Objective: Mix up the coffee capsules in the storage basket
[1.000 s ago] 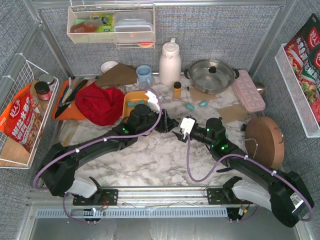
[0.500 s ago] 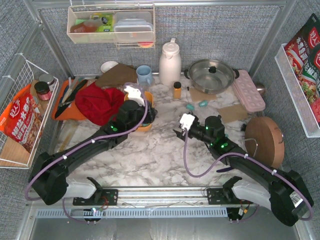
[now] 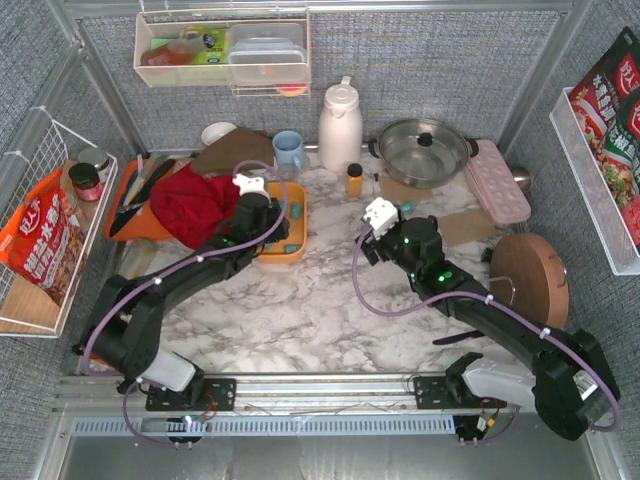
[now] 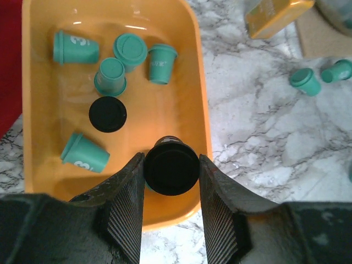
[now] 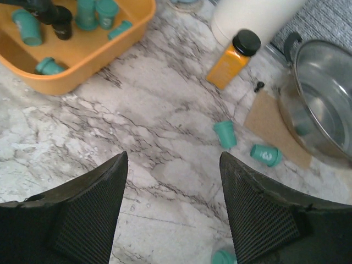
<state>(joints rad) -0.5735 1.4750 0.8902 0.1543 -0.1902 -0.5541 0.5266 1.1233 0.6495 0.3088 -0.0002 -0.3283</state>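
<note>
My left tool (image 4: 171, 165) is partly closed, clamped on a black capsule (image 4: 171, 175) over the near rim of the storage basket (image 4: 38, 165). The basket sits on the marble worktop (image 4: 258, 137), red cloth (image 4: 8, 66) at its left side. Inside it: five teal capsules (image 4: 76, 48) and a second black capsule (image 4: 108, 114) (some upright, some tipped). My right tool (image 5: 172, 159) is spread wide and empty above the worktop; two loose teal capsules (image 5: 224, 133) lie ahead, near the amber bottle (image 5: 234, 58)

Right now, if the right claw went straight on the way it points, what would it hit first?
Probably bare marble tabletop: the open right gripper tilts down at it, just short of a loose teal capsule. The amber bottle stands farther on. Depth is unclear.
</note>
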